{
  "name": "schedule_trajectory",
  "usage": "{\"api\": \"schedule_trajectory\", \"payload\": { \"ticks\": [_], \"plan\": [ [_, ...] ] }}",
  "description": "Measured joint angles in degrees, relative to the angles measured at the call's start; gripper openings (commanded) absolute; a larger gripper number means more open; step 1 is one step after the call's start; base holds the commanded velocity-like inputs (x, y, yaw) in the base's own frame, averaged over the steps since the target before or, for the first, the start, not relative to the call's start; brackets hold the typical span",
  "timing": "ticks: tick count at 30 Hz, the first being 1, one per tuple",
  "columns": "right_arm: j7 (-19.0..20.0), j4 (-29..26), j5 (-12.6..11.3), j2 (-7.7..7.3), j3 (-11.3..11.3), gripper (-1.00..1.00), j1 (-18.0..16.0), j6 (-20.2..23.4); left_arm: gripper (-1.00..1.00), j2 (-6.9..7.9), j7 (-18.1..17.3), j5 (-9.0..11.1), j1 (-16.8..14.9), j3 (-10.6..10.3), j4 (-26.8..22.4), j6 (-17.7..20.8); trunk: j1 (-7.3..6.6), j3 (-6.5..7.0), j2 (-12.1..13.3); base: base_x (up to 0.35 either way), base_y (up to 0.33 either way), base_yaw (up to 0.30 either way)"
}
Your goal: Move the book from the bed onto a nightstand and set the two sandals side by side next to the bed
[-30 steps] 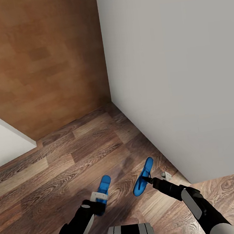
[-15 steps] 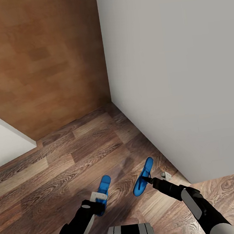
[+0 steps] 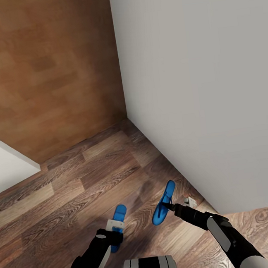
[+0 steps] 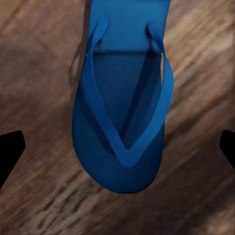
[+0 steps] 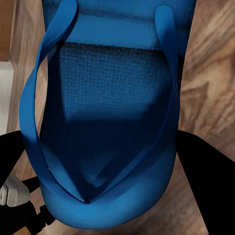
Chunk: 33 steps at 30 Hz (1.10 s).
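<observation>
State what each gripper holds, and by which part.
Right gripper clamps one bright blue flat flip-flop sandal across its toe end; left gripper holds nothing.

left sandal point(image 3: 117, 221) partly behind left tool point(image 3: 114, 227), heel cropped

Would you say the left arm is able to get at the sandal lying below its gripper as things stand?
Probably yes: the left gripper hangs open right over the sandal, its fingers spread wider than the sole, with only bare wood floor around it.

A bright blue flat flip-flop sandal point(image 4: 120, 132) lies on the brown wood-plank floor point(image 4: 34, 63), between two spread black fingers point(image 4: 9, 147).
</observation>
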Motion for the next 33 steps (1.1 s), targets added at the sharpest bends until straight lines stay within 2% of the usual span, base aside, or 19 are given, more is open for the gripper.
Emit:
{"api": "schedule_trajectory", "payload": {
  "ticks": [7, 14, 27, 33],
  "plan": [
    [0.0, -0.04, -0.01, 0.0, 0.03, -1.0, 0.0, -0.01, 1.0, -0.01, 0.0, 0.02, 0.0, 0.03, 0.02, -0.64, 0.0, 0.0, 0.0, 0.022, -0.001, 0.0],
    [0.0, 0.0, 0.01, 0.0, 0.03, -1.0, 0.0, -0.01, 1.0, -0.01, 0.0, 0.0, 0.0, -0.04, 0.74, -0.79, -0.01, 0.0, 0.0, 0.184, 0.0, 0.0],
    [0.24, -0.15, -0.02, -0.09, 0.03, -1.0, 0.0, 0.13, 1.0, -0.01, 0.0, 0.0, 0.0, -0.04, 0.8, -0.81, 0.0, 0.0, 0.0, 0.007, 0.0, 0.0],
    [0.34, -0.4, -0.04, -0.15, 0.01, -1.0, 0.0, 0.17, 1.0, -0.67, 0.0, 0.01, 0.0, -0.04, 0.79, -0.81, 0.0, 0.0, 0.0, 0.0, 0.0, 0.0]
  ]
}}
